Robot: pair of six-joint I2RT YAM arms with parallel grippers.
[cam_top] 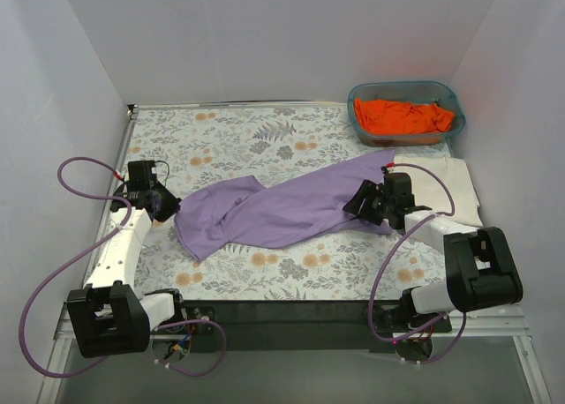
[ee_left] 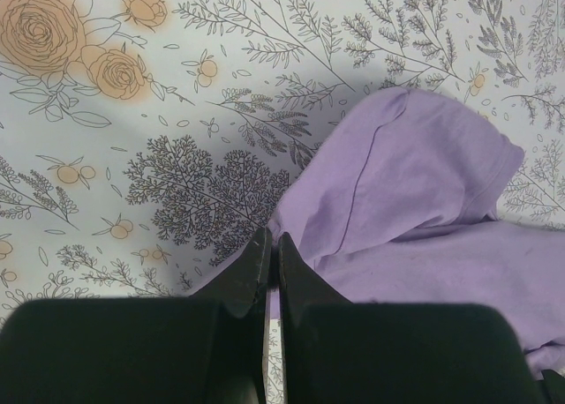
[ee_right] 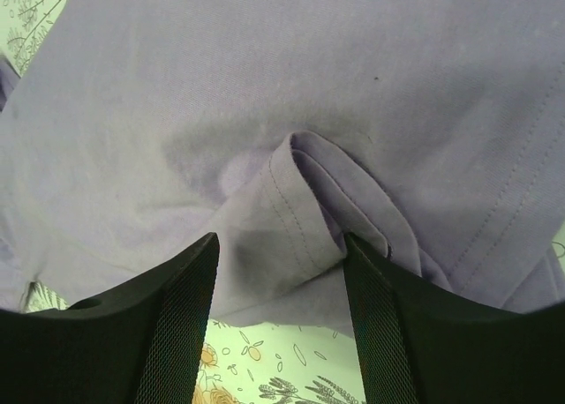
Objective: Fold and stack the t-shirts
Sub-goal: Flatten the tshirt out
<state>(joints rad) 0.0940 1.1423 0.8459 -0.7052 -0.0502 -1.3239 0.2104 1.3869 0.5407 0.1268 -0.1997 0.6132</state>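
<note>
The lavender t-shirt (cam_top: 282, 210) lies crumpled in a long diagonal band across the floral-covered table (cam_top: 229, 130), between the two arms. The left pincer (ee_left: 269, 245) is pressed together at the shirt's left edge, though I cannot tell whether any cloth is caught in it. The right pincer (ee_right: 278, 245) stands apart astride a raised fold of hem near the shirt's right end, beside the cream-white folded t-shirt (cam_top: 450, 188).

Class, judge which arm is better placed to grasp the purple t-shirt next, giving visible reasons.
Right, probably: the right fingers stand open astride a folded hem of the lavender-purple cloth t-shirt, ready to close. The left fingers are shut at the shirt's other end.
</note>
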